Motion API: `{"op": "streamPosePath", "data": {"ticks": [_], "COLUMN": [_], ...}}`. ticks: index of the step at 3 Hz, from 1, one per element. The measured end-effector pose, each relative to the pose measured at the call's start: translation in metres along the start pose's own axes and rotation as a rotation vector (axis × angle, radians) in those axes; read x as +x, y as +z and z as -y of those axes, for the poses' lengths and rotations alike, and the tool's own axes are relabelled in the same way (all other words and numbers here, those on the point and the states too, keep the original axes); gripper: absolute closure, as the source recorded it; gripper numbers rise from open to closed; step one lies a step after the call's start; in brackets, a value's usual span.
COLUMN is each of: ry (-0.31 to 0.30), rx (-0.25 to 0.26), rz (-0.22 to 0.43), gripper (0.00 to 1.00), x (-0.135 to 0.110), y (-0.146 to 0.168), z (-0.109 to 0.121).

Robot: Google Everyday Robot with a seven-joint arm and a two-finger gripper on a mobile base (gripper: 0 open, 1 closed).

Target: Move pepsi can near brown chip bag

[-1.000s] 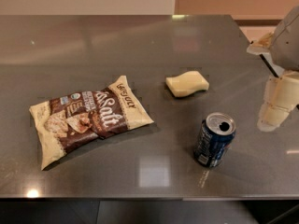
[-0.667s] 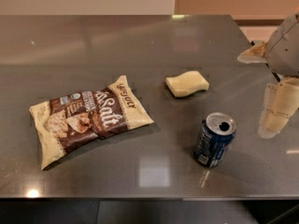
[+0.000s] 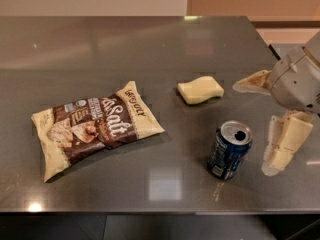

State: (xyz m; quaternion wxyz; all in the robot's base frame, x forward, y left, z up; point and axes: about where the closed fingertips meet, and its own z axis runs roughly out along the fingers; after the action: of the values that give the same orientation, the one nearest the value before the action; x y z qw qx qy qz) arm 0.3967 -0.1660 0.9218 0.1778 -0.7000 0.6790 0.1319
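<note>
The pepsi can (image 3: 229, 150) stands upright on the grey table (image 3: 100, 49), front right, dark blue with a silver top. The brown chip bag (image 3: 95, 126) lies flat to its left, cream with a dark brown middle and "Salt" lettering, well apart from the can. My gripper (image 3: 256, 128) is at the right edge of the view, just right of the can and above the tabletop. It is open and empty. One pale finger (image 3: 252, 81) points left behind the can. The other finger (image 3: 282, 144) hangs down beside the can without touching it.
A pale yellow sponge-like block (image 3: 200, 90) lies behind the can, between it and the table's back. The table's front edge runs close below the can. The right edge lies under the gripper.
The gripper has moved left, closer to the can, and its upper finger now reaches further over the table. The can, bag and block have not moved.
</note>
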Motion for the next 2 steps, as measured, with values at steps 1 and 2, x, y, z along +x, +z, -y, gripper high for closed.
{"op": "streamPosePath", "data": {"ticks": [1,2], "ry": [-0.006,-0.004], "rx": [-0.016,-0.026], "rz": [0.058,0.093], "gripper": [0.00,0.19], "x": [-0.0096,-0.0172], "y": [0.0138,0.0193], "z": [-0.0105,-0.0178]}}
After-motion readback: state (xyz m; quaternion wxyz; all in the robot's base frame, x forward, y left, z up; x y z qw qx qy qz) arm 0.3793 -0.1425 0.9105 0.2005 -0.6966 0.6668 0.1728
